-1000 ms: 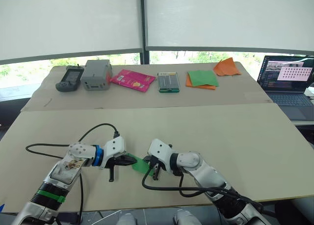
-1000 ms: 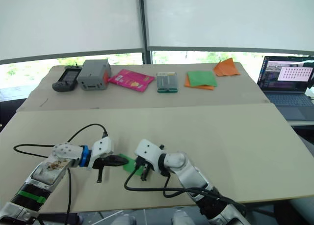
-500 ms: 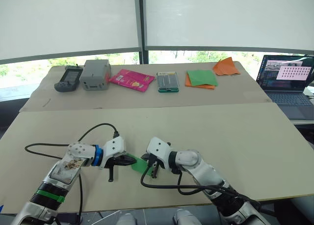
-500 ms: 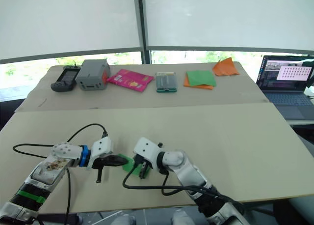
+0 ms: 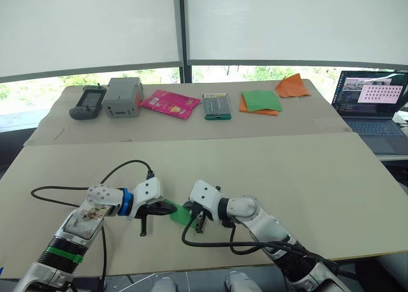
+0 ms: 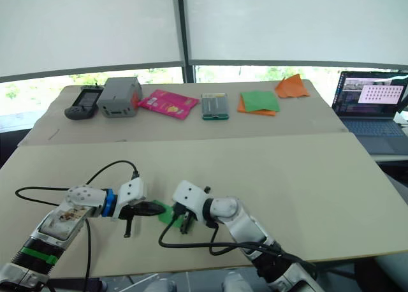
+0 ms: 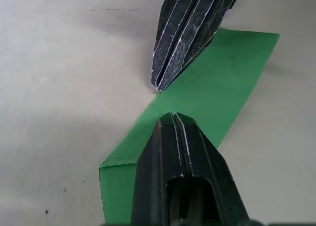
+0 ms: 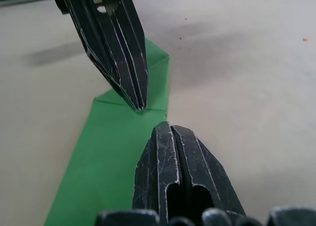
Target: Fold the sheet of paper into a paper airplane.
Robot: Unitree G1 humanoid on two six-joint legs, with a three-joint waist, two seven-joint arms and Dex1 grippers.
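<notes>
The sheet of paper [image 7: 217,88] lies flat on the near tabletop [image 5: 287,171], already folded into a narrow green strip with a creased, angled end, and it sits directly between my 2 grippers. Its long axis runs roughly along the line that joins them, so each tool meets it end-on, not across its width.

My left gripper [image 5: 167,207] comes at the strip from my left side, fingers pressed together with no gap that I can see, the tip resting on the strip near its middle. My right gripper [image 5: 197,217] comes from the opposite side, fingers likewise closed into 1 blade; in the left wrist view its tip [image 7: 159,85] comes down right at the strip's long edge. Neither tool grasps the paper; both look to be pinning or pressing it. The 2 tips are close together, almost nose to nose over the green.

Both arms are about equally near, so the choice for the next fold turns on direction, I judge: the free length of strip extends beneath and beyond my right gripper, while the creased end lies under my left. Any lift or fold of an edge would have to run across the long axis, with 1 tip holding the paper down.

Well apart, on the far table, lie a green sheet on an orange one [image 5: 262,101] and a crumpled orange paper [image 5: 293,86].
</notes>
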